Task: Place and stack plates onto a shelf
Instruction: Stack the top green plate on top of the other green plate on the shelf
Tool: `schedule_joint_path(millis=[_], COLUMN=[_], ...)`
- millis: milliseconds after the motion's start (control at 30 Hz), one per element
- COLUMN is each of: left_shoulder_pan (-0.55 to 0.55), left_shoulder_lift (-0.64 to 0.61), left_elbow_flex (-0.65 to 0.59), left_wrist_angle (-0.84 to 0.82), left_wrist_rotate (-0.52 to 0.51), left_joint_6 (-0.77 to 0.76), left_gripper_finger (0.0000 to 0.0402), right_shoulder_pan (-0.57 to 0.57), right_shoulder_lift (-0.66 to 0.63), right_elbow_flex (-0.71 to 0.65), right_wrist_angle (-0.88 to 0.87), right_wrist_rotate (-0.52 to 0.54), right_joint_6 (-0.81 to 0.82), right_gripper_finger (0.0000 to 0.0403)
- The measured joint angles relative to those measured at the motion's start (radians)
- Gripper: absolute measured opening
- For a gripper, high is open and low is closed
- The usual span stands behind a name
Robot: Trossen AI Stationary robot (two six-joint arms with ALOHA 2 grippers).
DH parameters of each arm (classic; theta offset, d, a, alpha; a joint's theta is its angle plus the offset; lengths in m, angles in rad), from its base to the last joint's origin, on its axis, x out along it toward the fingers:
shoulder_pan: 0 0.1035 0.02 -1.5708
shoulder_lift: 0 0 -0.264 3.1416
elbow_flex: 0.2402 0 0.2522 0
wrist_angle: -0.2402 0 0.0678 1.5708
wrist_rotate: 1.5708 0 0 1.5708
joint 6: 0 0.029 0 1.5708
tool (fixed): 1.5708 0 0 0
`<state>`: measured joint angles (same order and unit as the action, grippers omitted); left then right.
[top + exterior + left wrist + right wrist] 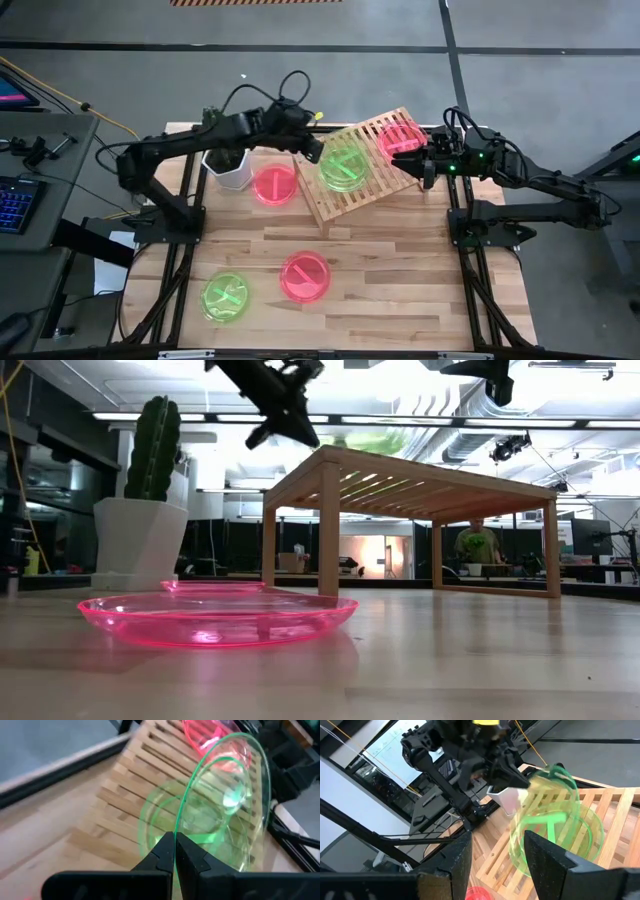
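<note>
My left gripper [316, 152] is shut on a neon green plate [231, 795] and holds it tilted over the slatted wooden shelf [362, 182]. A second green plate [161, 816] lies flat on the slats right under it. A pink plate [399, 137] lies on the shelf's far right part. My right gripper [414, 160] is open at the shelf's right edge, beside that pink plate. On the tabletop lie two pink plates [274, 185] [305, 277] and one green plate [228, 297]. My left gripper pinches the green plate's rim [176, 827] between its two fingers [161, 851], coming from the table's left side. The plate is lifted clear and stands steeply tilted, its far edge raised above the green plate on the shelf.
A white pot with a cactus [228, 166] stands on the table just left of the shelf, under my left arm. In the low view the shelf [400, 488] stands on four legs with open room beneath. Bare tabletop lies near and right of the loose plates.
</note>
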<state>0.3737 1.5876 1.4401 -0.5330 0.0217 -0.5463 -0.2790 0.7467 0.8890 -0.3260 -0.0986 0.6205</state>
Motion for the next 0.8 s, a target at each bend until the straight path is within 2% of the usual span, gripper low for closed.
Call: schedule_joint_path(millis=[100, 600, 800], left_shoulder_pan=[-0.001, -0.01, -0.01], left_shoulder_lift=[0.028, 0.043, 0.043], left_elbow_flex=[0.001, 0.002, 0.002], left_wrist_angle=[0.017, -0.008, -0.03], left_wrist_rotate=[0.027, 0.011, -0.001], left_joint_6=[-0.002, 0.034, 0.044], left_gripper_finger=[0.0, 0.0002, 0.004], right_shoulder_pan=[0.0, 0.0, 0.0], right_shoulder_lift=[0.0, 0.0, 0.0], right_elbow_flex=[0.0, 0.0, 0.0], right_wrist_angle=[-0.001, -0.003, -0.003], right_wrist_rotate=[0.0, -0.001, -0.001], right_joint_6=[0.0, -0.019, -0.019], right_gripper_finger=[0.0161, 0.0161, 0.0161])
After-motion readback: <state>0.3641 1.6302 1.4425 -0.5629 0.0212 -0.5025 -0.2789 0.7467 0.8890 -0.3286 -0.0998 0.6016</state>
